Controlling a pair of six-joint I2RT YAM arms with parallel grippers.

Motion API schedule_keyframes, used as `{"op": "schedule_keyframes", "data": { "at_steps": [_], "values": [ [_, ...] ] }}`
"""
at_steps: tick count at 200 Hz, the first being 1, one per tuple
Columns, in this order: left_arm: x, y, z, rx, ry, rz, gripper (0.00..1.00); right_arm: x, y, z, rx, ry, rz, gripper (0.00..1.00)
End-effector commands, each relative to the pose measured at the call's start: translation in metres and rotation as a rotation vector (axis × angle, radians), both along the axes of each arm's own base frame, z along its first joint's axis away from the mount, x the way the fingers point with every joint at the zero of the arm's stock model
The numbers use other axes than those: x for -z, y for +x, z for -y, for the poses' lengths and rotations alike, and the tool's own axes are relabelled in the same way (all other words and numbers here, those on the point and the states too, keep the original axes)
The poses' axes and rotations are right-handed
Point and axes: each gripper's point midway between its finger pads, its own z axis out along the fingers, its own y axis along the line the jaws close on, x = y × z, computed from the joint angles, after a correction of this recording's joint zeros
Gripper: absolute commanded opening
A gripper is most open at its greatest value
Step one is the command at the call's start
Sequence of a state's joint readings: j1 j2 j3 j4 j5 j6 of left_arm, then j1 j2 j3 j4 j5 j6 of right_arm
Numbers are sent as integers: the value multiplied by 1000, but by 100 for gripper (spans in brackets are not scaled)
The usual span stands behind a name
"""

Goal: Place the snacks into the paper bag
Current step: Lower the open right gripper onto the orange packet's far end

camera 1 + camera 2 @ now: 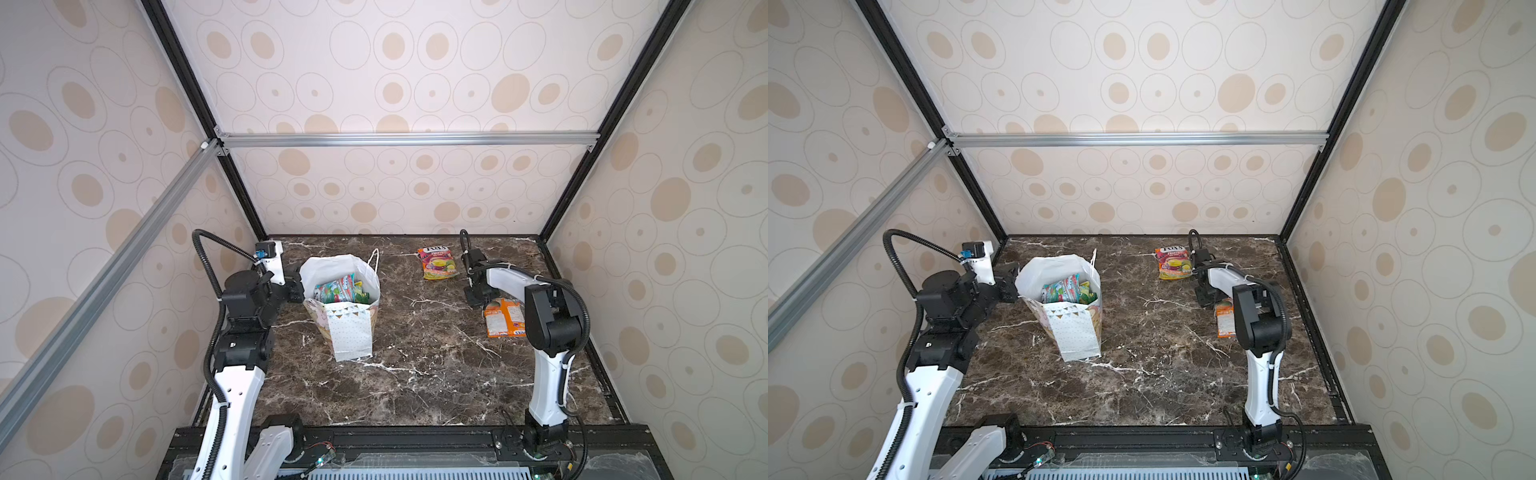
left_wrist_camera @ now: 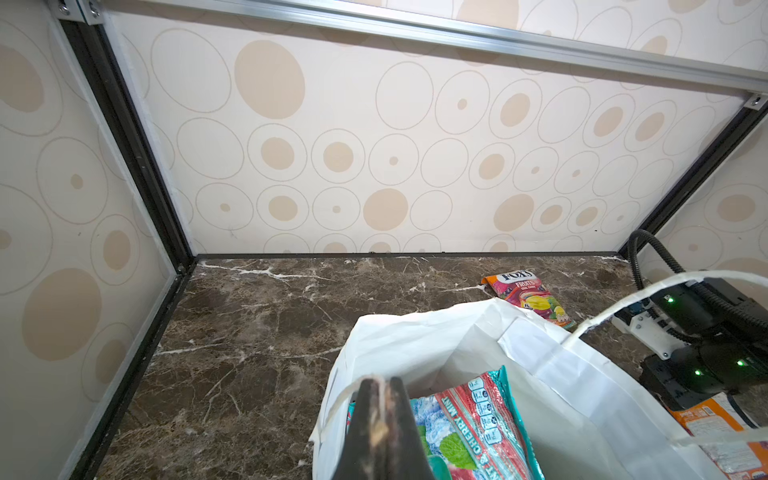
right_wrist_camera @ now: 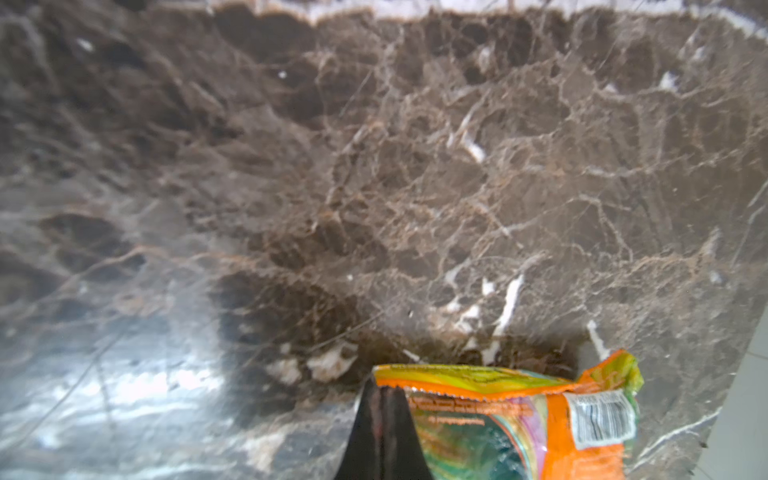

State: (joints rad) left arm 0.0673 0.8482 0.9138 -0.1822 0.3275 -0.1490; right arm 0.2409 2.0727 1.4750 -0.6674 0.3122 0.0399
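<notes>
We have several snacks [image 1: 340, 291] in the paper bag [image 1: 351, 332], its rim pinched by our left gripper [image 2: 380, 380]. Our right gripper [image 3: 380, 384] clamps one orange pouch [image 3: 498, 432]. A FOX'S pouch [image 1: 437, 262] waits, upper centre.

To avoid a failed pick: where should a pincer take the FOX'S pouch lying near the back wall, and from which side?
Take the FOX'S pouch at its bottom edge, opposite the logo, coming from above, jaws astride that edge. It lies flat on the table, so probably only a thin edge can be pinched; that end looks lifted.
</notes>
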Motion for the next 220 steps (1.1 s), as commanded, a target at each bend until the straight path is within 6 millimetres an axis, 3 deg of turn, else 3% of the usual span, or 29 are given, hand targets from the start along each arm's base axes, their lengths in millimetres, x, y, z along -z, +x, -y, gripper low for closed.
{"op": "schedule_keyframes", "data": {
  "at_steps": [1, 134, 181, 195, 203, 211, 220],
  "values": [
    [-7, -4, -1, -7, 10, 21, 0, -14, -3, -8, 5, 53, 14, 0],
    [-7, -4, -1, -5, 8, 21, 0, -72, -22, -31, -14, 246, 142, 0],
    [-8, -4, -1, -5, 5, 23, 0, -81, -26, -21, -20, 197, 157, 0],
    [-7, -4, -1, -7, 8, 20, 0, -74, -28, -13, -27, 115, 115, 34],
    [-7, -4, -1, -7, 7, 21, 0, -71, -27, -10, -45, 61, 106, 46],
    [-6, -3, -2, -7, 6, 17, 0, -68, -27, -2, -56, -15, 95, 53],
    [-6, -3, -1, -4, 5, 18, 0, -64, -28, -8, -103, -96, 82, 56]
  ]
}}
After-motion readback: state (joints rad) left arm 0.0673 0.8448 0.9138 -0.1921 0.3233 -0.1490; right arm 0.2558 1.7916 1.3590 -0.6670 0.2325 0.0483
